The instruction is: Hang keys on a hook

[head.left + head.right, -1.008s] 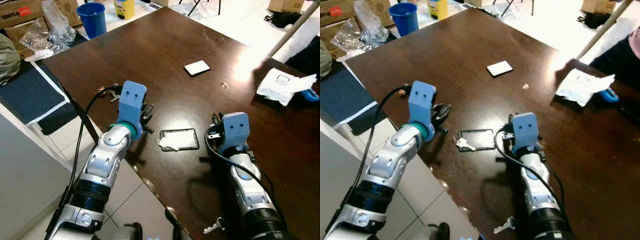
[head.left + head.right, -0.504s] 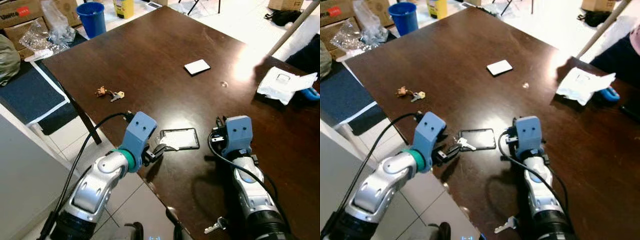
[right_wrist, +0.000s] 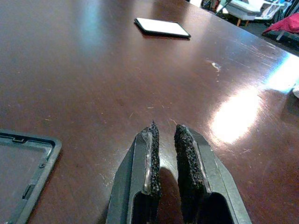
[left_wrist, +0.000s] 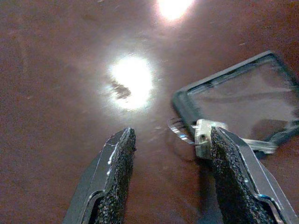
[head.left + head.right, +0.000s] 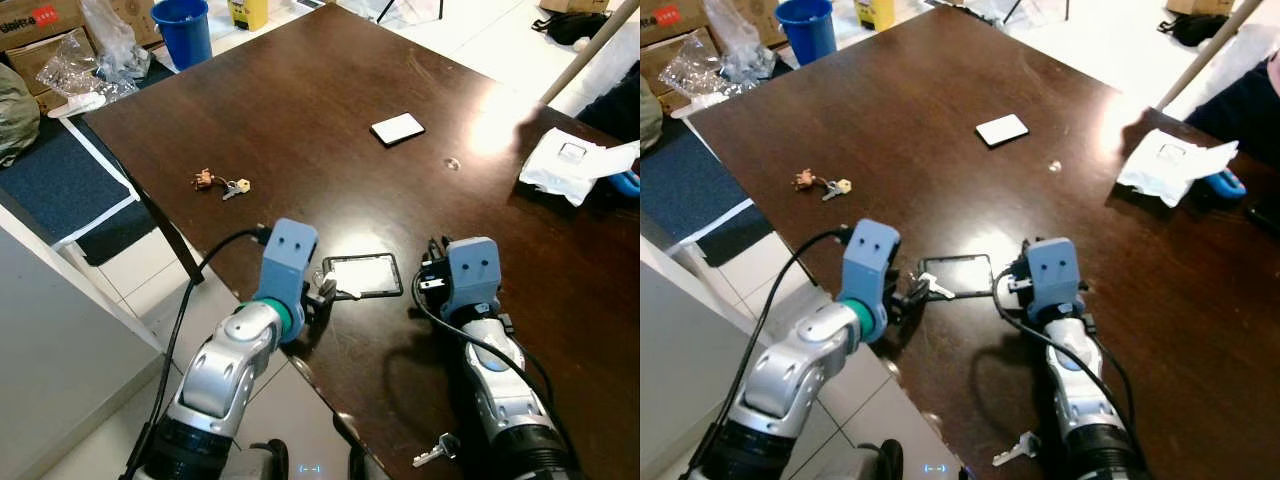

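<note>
Keys now sit by one of the left gripper's spread fingers.

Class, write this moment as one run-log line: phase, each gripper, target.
phase: reaching | left gripper: open beside key at card holder | right gripper: nearly shut, idle above table | hook: unseen

Two silver arms reaching forward, low
Left black-fingered gripper spread wide; right black-fingered gripper nearly closed, seemingly holding nothing; left wrist angled downward.
</note>
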### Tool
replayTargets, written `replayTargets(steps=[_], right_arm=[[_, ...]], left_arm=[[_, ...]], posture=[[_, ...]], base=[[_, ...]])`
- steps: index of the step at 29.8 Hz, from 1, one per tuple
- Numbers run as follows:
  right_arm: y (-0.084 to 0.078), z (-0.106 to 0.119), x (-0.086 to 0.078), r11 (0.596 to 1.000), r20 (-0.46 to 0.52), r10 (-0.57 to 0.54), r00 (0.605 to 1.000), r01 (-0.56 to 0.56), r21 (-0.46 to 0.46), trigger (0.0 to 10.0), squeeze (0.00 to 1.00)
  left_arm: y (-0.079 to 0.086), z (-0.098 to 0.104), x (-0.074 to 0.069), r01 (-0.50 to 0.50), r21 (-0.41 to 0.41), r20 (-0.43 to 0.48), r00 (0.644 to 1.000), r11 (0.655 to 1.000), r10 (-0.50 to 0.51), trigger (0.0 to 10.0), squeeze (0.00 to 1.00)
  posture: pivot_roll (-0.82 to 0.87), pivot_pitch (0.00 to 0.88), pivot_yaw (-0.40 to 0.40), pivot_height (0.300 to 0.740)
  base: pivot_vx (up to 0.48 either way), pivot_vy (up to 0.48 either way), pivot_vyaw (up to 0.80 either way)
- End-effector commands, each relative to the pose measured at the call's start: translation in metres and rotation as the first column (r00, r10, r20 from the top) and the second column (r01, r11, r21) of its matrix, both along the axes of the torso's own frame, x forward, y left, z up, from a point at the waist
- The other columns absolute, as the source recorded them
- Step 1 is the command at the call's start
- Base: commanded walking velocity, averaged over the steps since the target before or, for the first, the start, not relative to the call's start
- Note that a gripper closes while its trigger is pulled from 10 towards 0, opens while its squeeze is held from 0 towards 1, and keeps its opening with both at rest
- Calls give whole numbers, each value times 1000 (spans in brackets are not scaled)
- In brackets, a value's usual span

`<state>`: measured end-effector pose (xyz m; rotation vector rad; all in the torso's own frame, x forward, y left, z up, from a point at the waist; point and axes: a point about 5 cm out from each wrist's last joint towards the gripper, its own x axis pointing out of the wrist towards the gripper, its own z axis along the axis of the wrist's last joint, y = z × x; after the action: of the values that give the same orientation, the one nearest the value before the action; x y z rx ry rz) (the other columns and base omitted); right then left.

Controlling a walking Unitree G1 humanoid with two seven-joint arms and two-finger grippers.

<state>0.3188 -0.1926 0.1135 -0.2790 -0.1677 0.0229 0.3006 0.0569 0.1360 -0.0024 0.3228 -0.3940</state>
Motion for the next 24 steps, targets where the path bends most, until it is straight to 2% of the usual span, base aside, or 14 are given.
replayTargets(steps=[1,11,12,14,15,16,18,24], right_arm=[[1,-11,-6,1000,-34,-1,999,1,4,10000,0],[3,-11,-6,1000,-35,4,999,-4,7,10000,0],[3,-11,-6,1000,-36,6,999,-6,6,10000,0],[3,-11,-6,1000,-36,8,999,-7,6,10000,0],[4,-11,-6,1000,-37,9,999,-9,5,10000,0],[4,-11,-6,1000,-37,9,999,-9,5,10000,0],[5,-11,-5,1000,-36,14,999,-14,6,10000,0],[6,-10,-5,1000,-34,17,999,-17,7,10000,0]], left_arm=[[3,-7,1,-32,27,-29,999,999,33,10000,0],[7,-12,-6,-47,47,-40,998,998,48,10000,0],[7,-12,-7,-49,47,-40,998,998,51,8706,0],[6,-12,-8,-52,47,-41,998,998,54,8706,0],[6,-11,-8,-58,49,-37,998,997,60,4353,0],[6,-11,-8,-58,49,-37,998,997,60,4353,0],[5,-10,-7,-79,56,-25,996,995,80,0,0],[4,-8,-6,-97,69,-6,995,993,98,0,0]], posture=[[6,183,140,740],[11,199,135,740],[14,200,134,740],[14,200,134,740],[15,201,133,740],[15,201,133,740],[15,203,132,740],[16,204,131,740]], base=[[0,0,0],[0,0,0],[0,0,0],[0,0,0],[0,0,0],[0,0,0],[0,0,0],[0,0,0]])
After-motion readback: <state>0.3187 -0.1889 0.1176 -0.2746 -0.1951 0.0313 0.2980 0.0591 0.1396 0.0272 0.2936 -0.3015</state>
